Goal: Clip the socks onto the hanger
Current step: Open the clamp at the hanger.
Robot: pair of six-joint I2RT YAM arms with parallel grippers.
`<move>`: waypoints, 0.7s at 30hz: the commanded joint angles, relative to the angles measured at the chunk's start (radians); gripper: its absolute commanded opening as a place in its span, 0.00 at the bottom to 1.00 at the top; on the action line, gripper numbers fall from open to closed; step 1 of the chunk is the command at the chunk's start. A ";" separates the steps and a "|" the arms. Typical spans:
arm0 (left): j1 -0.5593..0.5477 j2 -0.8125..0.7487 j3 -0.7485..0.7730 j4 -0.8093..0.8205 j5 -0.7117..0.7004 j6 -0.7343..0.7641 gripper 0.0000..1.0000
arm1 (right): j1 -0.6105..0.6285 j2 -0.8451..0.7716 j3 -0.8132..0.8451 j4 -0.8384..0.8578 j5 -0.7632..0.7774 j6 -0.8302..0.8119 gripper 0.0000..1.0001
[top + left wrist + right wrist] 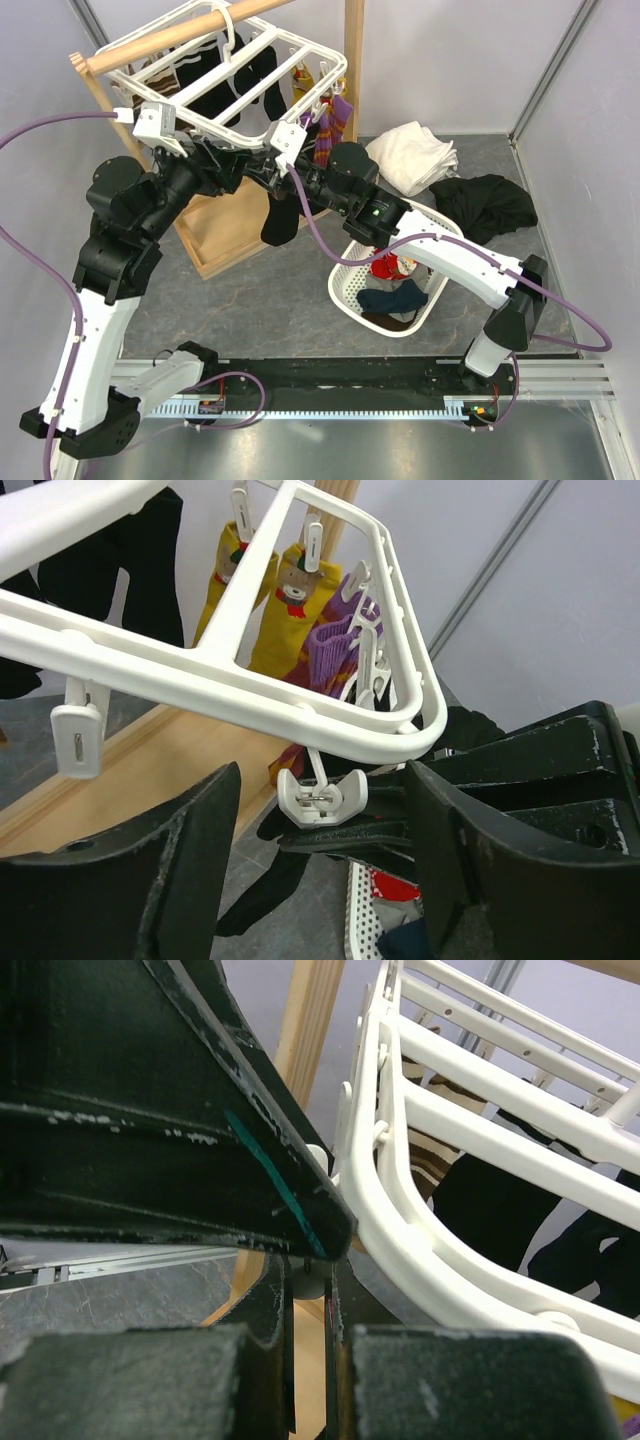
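The white slatted hanger (pixel 225 130) hangs from the wooden stand's bar, and both grippers meet under its near right corner. My left gripper (pixel 325 825) is open, its fingers standing either side of a dangling white peg (pixel 322 798) without touching it. Just below that peg my right gripper (pixel 290 178) is shut on the top edge of a black sock (pixel 280 222), which hangs down limp (pixel 262 885). A red sock with white pattern (pixel 385 266) lies in the basket beside something grey (pixel 392 320). In the right wrist view the hanger's rails (pixel 450 1270) and the nearly touching jaws show.
The white lattice basket (pixel 350 290) sits at centre right and also holds a dark blue sock (pixel 395 297). Yellow socks (pixel 290 610) and purple socks (pixel 335 645) are clipped on the hanger. The wooden stand's base (pixel 225 235) lies below. A white cloth (pixel 412 155) and a black garment (pixel 485 205) lie behind.
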 commanded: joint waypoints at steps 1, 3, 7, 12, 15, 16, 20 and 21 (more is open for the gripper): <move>0.001 0.003 0.060 0.008 -0.048 0.039 0.65 | 0.010 0.011 0.051 0.006 -0.009 -0.017 0.00; 0.002 0.003 0.060 0.006 -0.048 0.038 0.58 | 0.011 0.011 0.051 0.004 -0.009 -0.017 0.00; 0.001 0.001 0.056 0.000 -0.047 0.036 0.49 | 0.013 0.016 0.054 0.000 -0.008 -0.019 0.00; 0.002 -0.003 0.048 -0.004 -0.044 0.047 0.50 | 0.018 0.019 0.063 -0.005 -0.009 -0.019 0.00; 0.002 -0.007 0.047 -0.004 -0.019 0.076 0.50 | 0.018 0.022 0.069 -0.009 -0.011 -0.019 0.00; 0.001 -0.005 0.047 -0.004 -0.014 0.082 0.51 | 0.018 0.024 0.072 -0.013 -0.011 -0.019 0.00; 0.002 -0.007 0.044 -0.006 -0.002 0.119 0.51 | 0.021 0.024 0.074 -0.014 -0.011 -0.019 0.00; 0.001 -0.008 0.043 -0.004 -0.004 0.127 0.51 | 0.021 0.024 0.074 -0.016 -0.011 -0.020 0.00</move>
